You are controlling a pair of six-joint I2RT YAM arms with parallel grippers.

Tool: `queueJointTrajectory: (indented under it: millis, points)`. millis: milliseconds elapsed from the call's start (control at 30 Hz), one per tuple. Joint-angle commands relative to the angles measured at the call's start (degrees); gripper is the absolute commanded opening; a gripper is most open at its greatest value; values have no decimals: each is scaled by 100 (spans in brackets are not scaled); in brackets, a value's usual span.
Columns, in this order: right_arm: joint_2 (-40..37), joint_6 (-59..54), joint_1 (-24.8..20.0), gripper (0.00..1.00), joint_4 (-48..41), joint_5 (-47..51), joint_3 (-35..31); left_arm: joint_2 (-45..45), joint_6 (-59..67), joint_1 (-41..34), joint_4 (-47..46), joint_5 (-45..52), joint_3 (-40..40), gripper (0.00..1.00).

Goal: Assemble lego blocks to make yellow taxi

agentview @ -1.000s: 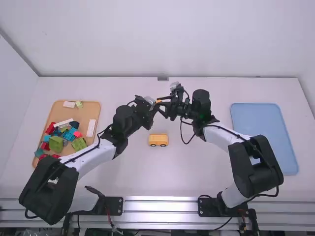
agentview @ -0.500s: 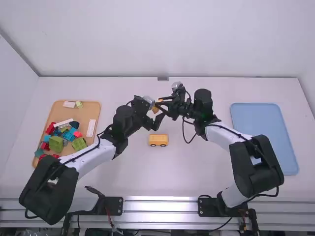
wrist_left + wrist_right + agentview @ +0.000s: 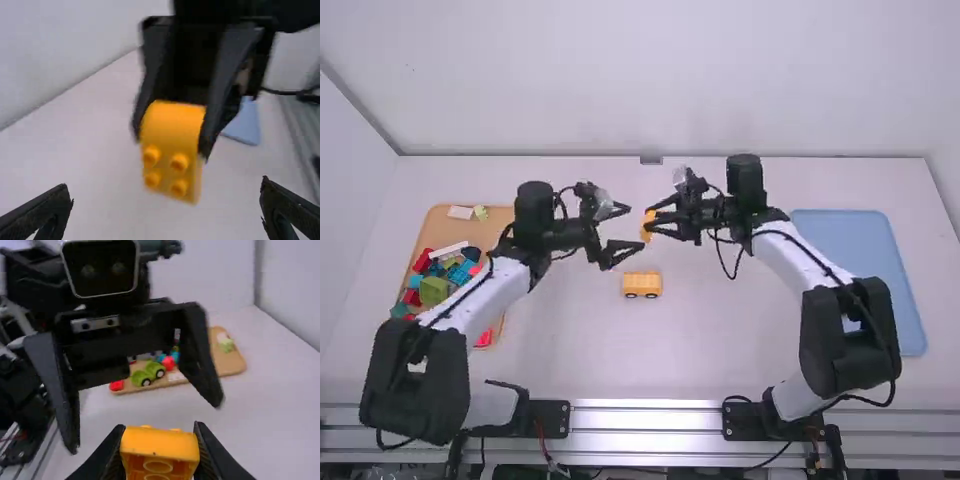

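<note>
Block [image 3: 172, 135], orange-yellow and studded, sits pinched in the right gripper [image 3: 651, 222], near the widely parted left gripper [image 3: 635, 228], while a wheeled piece [image 3: 642, 285], probably the taxi's base, rests on the white table [image 3: 570, 340].

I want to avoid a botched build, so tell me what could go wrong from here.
The yellow block is held with its studs facing the left gripper, not upward; unless turned, it probably won't seat on the wheeled yellow piece.

The left gripper's open fingers are close to the block and could knock it askew.

Only the right gripper holds the block, above the table, so a slip would likely drop it.
</note>
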Motion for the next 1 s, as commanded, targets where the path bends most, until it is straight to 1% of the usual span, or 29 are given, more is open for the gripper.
queueJointTrajectory:
  millis: [0,200,233,300,367,400,467,533,633,767,900,967]
  points:
    - [35,-909,125,23,-90,-455,142,297,428,-42,72,1513,31,99]
    - [35,-907,197,23,-35,-616,140,520,424,-90,136,1593,28,99]
    - [35,-903,177,23,-7,-691,140,520,424,-90,146,1626,28,93]
    - [35,-905,162,23,0,-704,140,520,426,-90,210,1770,28,89]
    - [35,-907,155,23,-17,-706,140,520,431,-90,330,1958,28,79]
    - [35,-907,155,23,-22,-706,140,520,428,-90,361,1985,28,79]
    - [35,-905,155,23,-35,-693,140,520,431,-90,509,1991,28,68]
    - [35,-901,155,23,-37,-691,140,520,426,-87,542,1991,28,64]
    - [35,-901,195,23,-37,-691,140,520,431,-90,601,1928,24,50]
    - [35,-901,197,23,-33,-693,140,520,422,-116,592,1692,24,40]
    - [35,-903,278,23,-17,-664,140,520,431,-238,599,1670,24,37]
    - [35,-903,262,23,-13,-669,140,520,472,-273,595,1668,24,30]
